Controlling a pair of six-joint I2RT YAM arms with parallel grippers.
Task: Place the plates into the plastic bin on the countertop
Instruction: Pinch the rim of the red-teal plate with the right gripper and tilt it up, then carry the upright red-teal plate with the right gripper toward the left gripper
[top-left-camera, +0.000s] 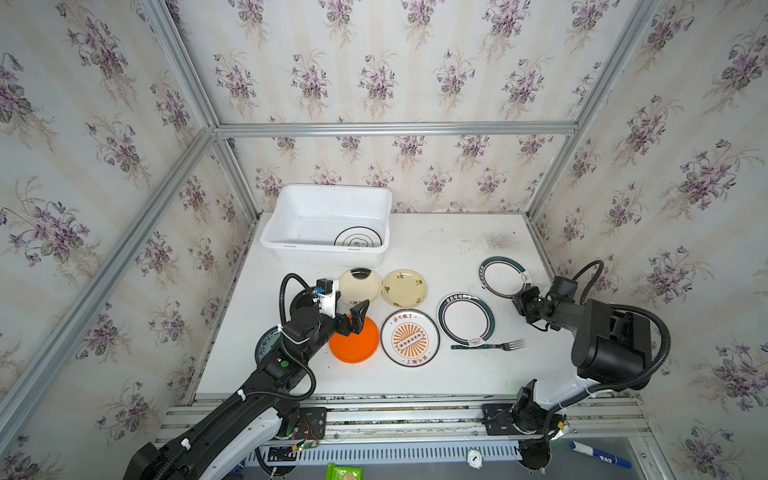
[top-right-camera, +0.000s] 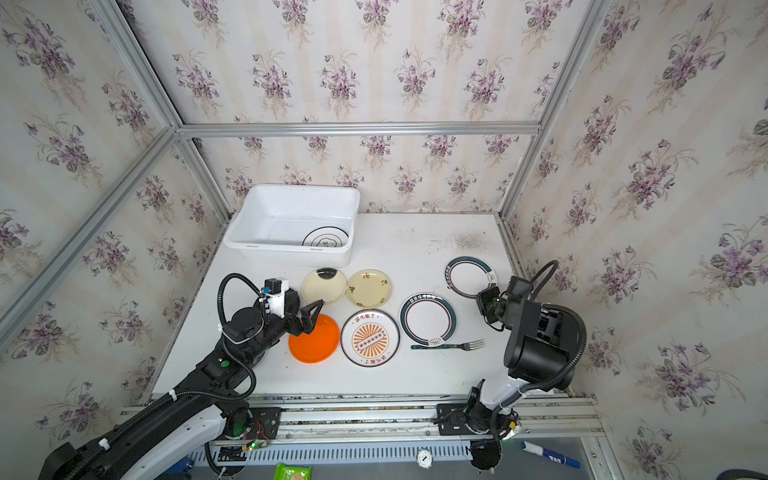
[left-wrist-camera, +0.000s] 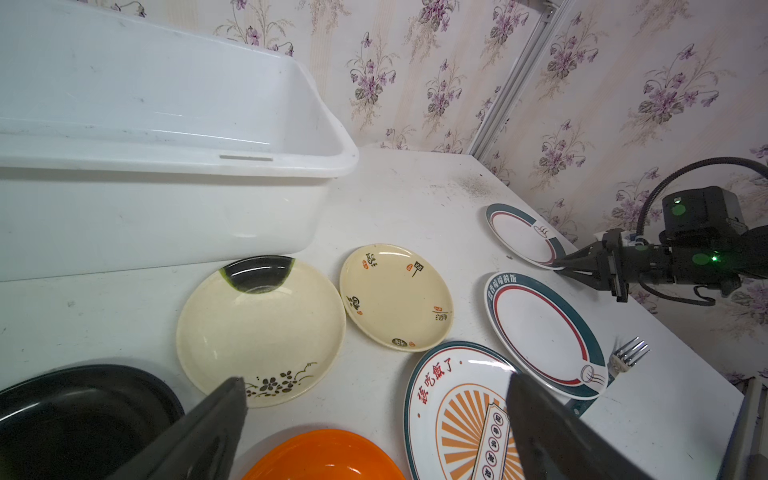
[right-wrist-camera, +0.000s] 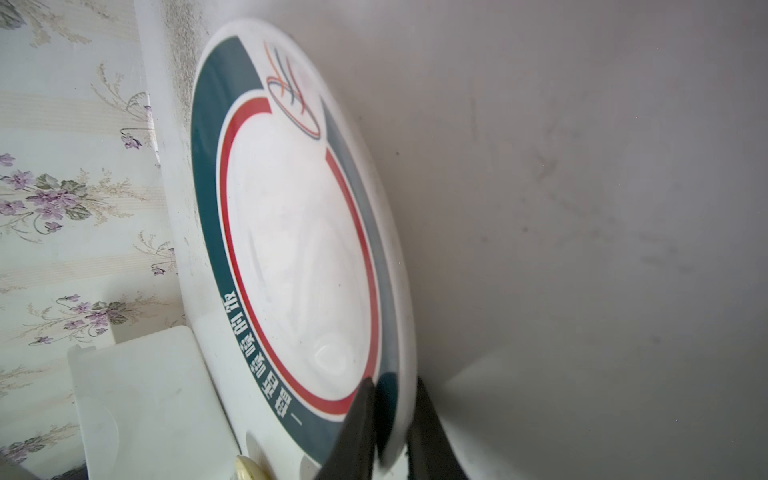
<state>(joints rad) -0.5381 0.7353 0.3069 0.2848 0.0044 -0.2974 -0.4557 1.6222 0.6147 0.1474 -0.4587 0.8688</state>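
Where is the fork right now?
In both top views the fork lies right of centre, along the near edge of a teal-ringed plate, right of the sunburst plate.

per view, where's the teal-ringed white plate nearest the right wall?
Top view: round white teal-ringed plate, right rear of the white countertop.
Top view: same spot.
Left wrist: beyond the other teal-ringed plate, at the right gripper.
Right wrist: fills the middle, right gripper clamping its rim.
Shared landmark: dark speckled patch beside it.
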